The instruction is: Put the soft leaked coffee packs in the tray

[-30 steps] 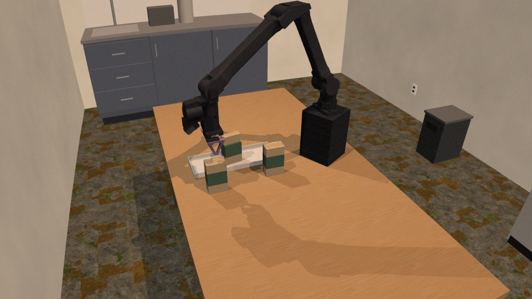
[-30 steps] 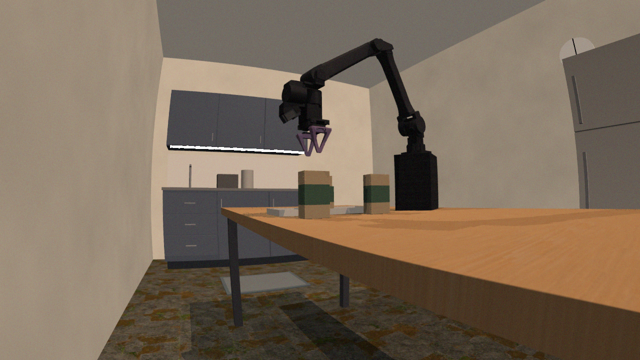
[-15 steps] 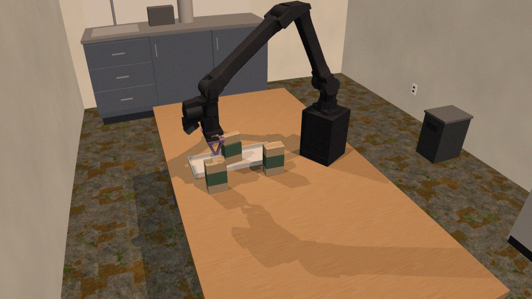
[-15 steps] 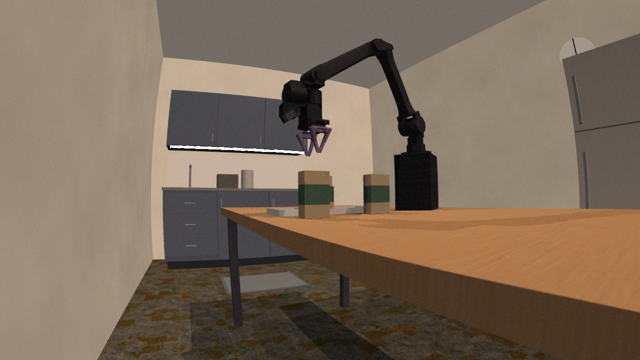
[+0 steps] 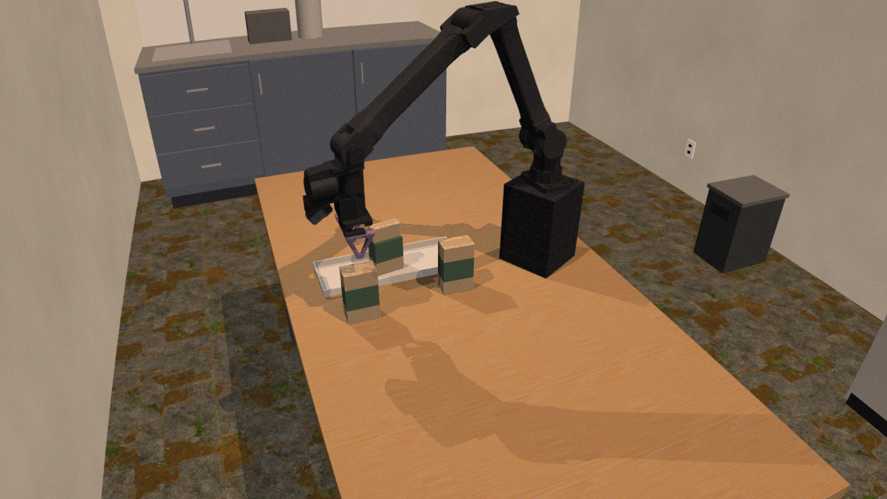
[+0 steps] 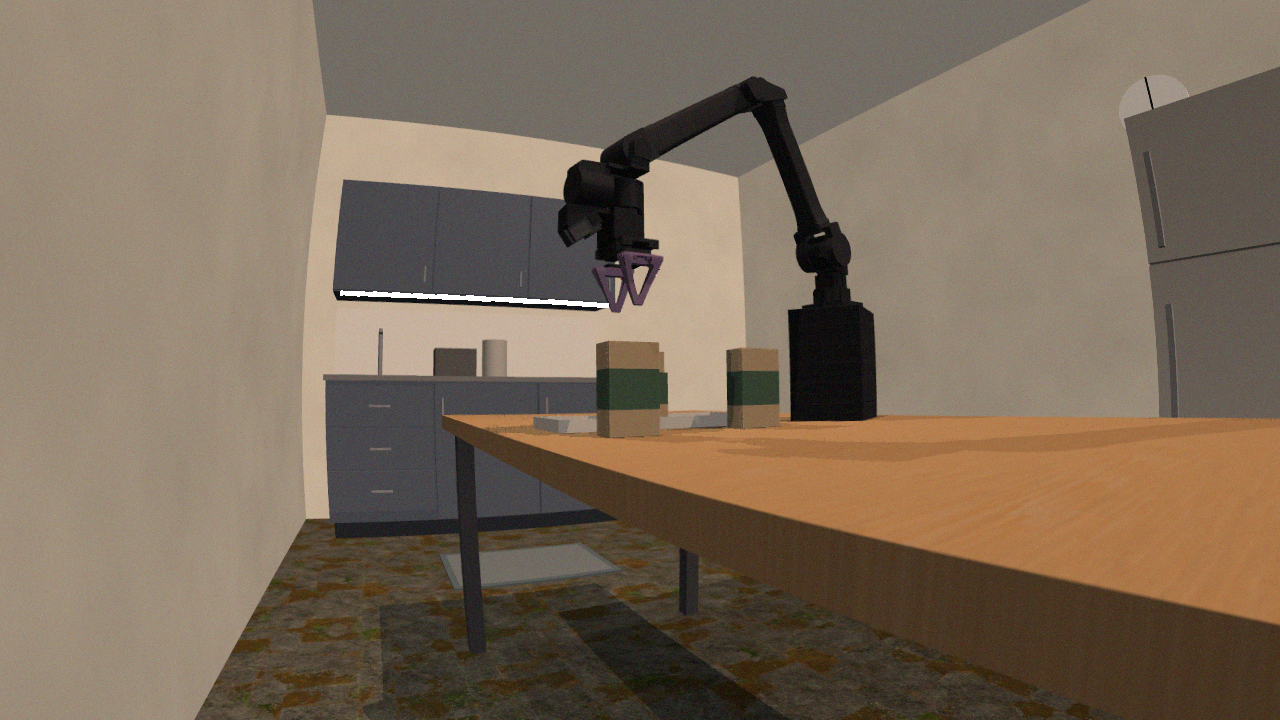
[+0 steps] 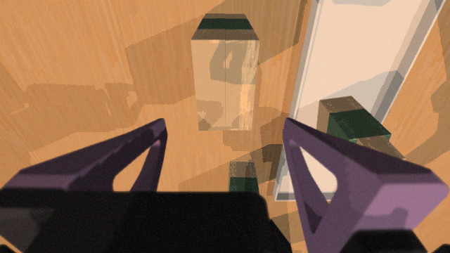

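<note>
A: Gripper state?
B: Spread wide, empty, hanging above the packs.
A: Packs?
B: All upright: near-left pack and right pack on tabletop; far pack at the tray.

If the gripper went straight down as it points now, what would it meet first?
Probably bare table, beside the nearest pack and just short of the tray rim. The open gripper hangs high, so depth is uncertain.
</note>
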